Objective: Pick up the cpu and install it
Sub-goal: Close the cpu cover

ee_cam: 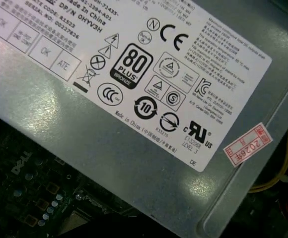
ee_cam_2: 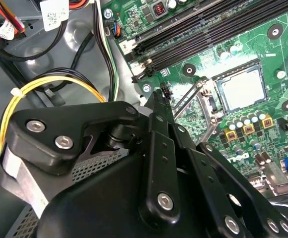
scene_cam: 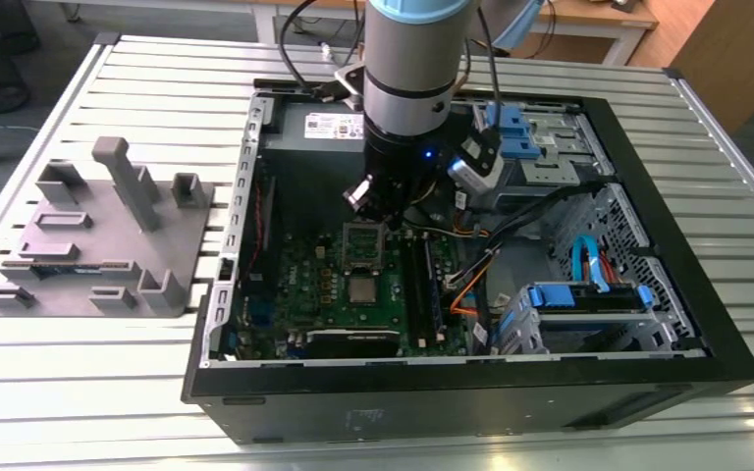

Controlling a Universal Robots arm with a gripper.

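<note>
Hovering over the motherboard at the exterior view's centre: gripper, clear of the cpu, seated in its socket in the second wrist view. It is shut on nothing. Adds, in first wrist view, a labelled power supply.

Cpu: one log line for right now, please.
cpu: lying in socket on motherboard | hand: over motherboard, apart from cpu

Open black PC case mid-frame on slatted metal table. Green motherboard inside, left half. Power supply upper centre. Blue drive caddy lower right. Grey plastic fixture block with upright posts, left of case.
</note>
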